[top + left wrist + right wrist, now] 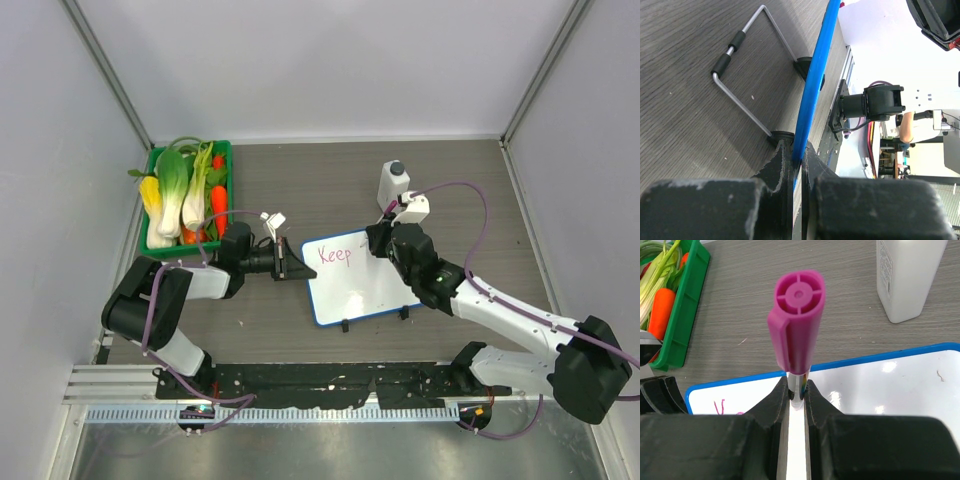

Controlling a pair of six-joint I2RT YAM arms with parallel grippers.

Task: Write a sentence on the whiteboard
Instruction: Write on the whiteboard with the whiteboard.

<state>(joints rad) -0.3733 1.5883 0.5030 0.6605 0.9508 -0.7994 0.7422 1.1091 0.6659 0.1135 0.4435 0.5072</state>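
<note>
- The left claw (798, 152) clamps the whiteboard's (365, 290) blue left rim.
- The right claw (796, 390) clamps a pink marker (796, 325).
- The whiteboard stands on the tabletop (300, 180); its sentence (335, 254) reads "Keep".

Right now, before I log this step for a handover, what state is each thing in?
whiteboard: propped up, left edge clamped
sentence: unfinished, only "Keep" written
left gripper: shut on whiteboard rim
right gripper: shut on marker
marker: held, tip hidden
bottle: upright, capped
basket: full of vegetables
</note>
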